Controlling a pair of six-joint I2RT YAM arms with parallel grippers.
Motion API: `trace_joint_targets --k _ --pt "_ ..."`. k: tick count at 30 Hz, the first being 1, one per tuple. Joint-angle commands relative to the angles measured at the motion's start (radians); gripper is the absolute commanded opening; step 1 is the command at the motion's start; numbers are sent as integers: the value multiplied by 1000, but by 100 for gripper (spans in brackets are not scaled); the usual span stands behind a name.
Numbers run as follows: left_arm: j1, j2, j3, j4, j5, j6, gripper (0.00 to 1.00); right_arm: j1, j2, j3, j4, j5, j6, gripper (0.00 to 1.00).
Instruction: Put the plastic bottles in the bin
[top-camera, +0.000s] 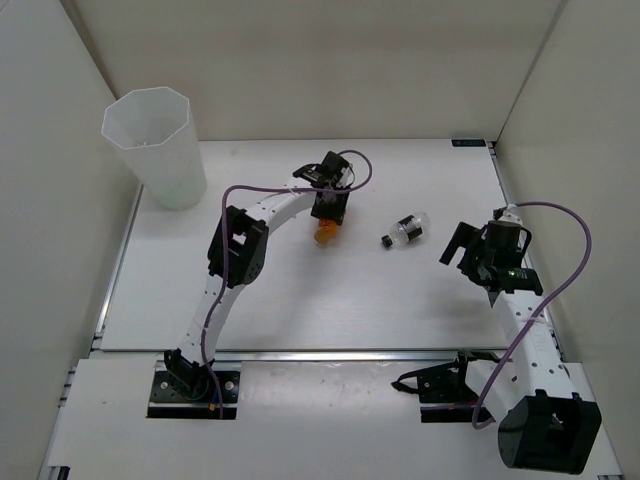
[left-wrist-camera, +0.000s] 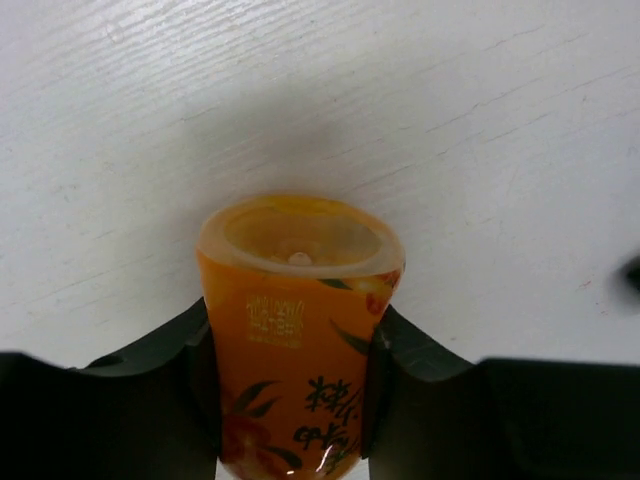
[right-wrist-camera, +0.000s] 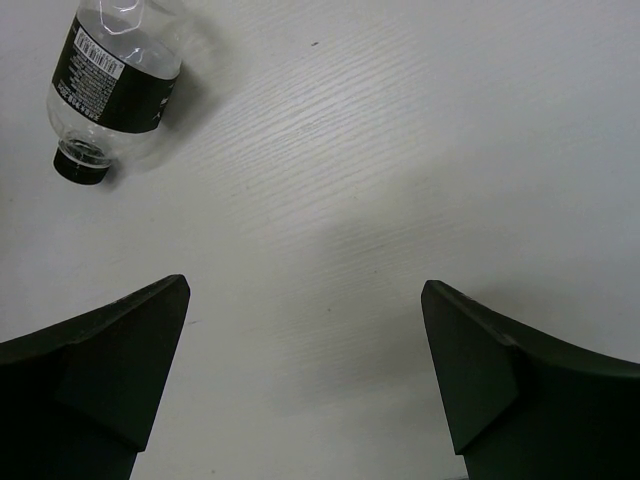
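The left end effector (left-wrist-camera: 292, 330) is clamped on the orange bottle (top-camera: 324, 236) mid-frame in the top view. In the left wrist view the bottle's far end runs off the bottom edge. The right end effector (right-wrist-camera: 305, 288) gapes wide above the worktop (right-wrist-camera: 400, 150), holding nothing. The black-labelled bottle (right-wrist-camera: 112, 75) lies at the upper left of the right wrist view, cropped by the top edge. The bin (top-camera: 155, 150) stands upper left, and its contents are unclear.

Open tabletop (top-camera: 300, 300) between bin (top-camera: 165, 160) and left arm (top-camera: 235, 250), black-labelled bottle (top-camera: 407, 230) lying mid-table

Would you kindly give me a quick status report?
Left gripper shut on orange bottle. Right gripper open, empty. Black-labelled bottle lying loose. Bin upright, nothing blocking.
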Motion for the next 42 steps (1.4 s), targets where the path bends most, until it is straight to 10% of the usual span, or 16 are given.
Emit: trace_joint_targets --k 1,12,20,42 --pt "4 -59 58 -34 -8 -1 29 -7 -15 5 18 1 -7 99" --pt "292 -678 -272 456 -466 101 36 19 -44 -9 87 -54 1 99" --pt "429 -673 -443 1330 -999 494 34 27 32 29 118 -65 -4 100" --pt "561 -568 -396 1398 -1004 385 50 42 106 130 54 -69 -8 99"
